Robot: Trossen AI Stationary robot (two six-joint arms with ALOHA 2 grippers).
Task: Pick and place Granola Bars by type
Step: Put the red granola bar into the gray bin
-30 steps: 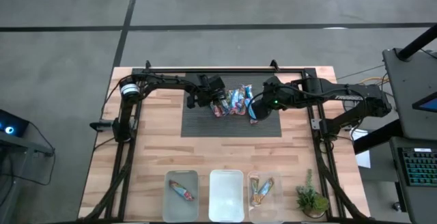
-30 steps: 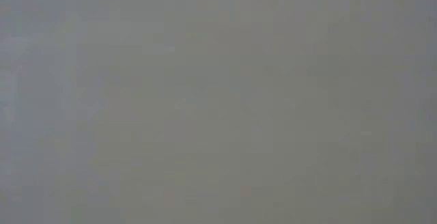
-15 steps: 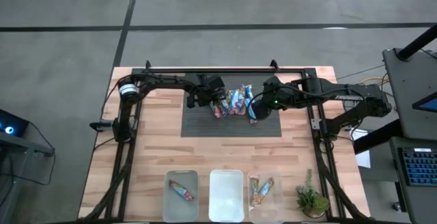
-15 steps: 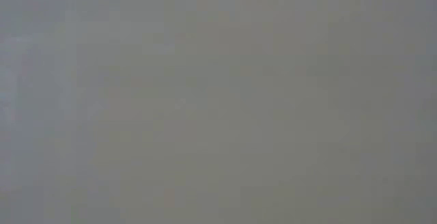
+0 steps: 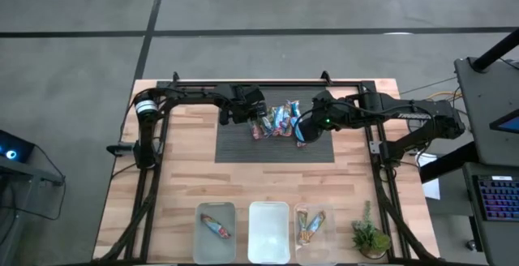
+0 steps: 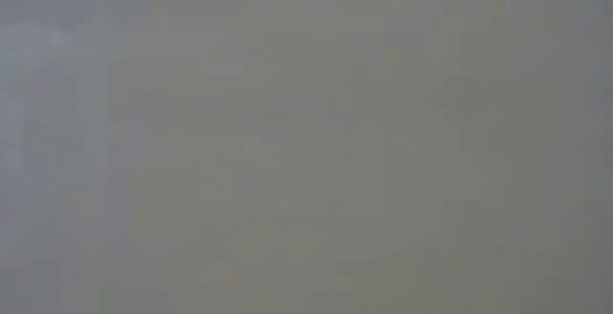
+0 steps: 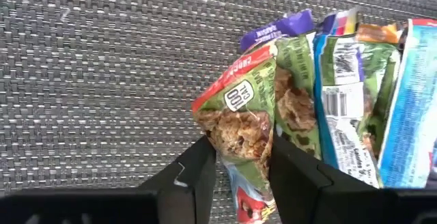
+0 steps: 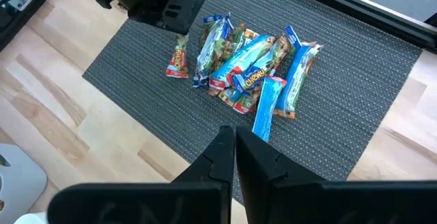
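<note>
A pile of granola bars (image 5: 280, 120) in blue, green, red and orange wrappers lies on the dark woven mat (image 5: 235, 146) at the table's far middle. My left gripper (image 7: 242, 145) stands at the pile's left side, shut on a red-and-green bar (image 8: 179, 59). My right gripper (image 8: 235, 157) hovers shut and empty above the mat, on the near right of the pile (image 8: 249, 60). The low view shows only flat grey. My left gripper pinches the red-and-green bar between its two fingers, by the long edges (image 7: 242, 125) somewhere along its upper half. The wrapper is squeezed narrow there. The fingers come from above, pointing steeply down. The bar hangs below them, its red end (image 8: 176, 71) lowest, close over the mat.
Three clear bins stand at the table's near edge: the left one (image 5: 202, 242) holds one bar, the middle one (image 5: 268, 213) shows none, the right one (image 5: 326, 238) holds two. A small green plant (image 5: 369, 235) stands to their right. Bare wood lies between mat and bins.
My left gripper has risen a little at the pile's left side, taking the red-and-green bar up with it. The rest of the pile has stayed where it was.
</note>
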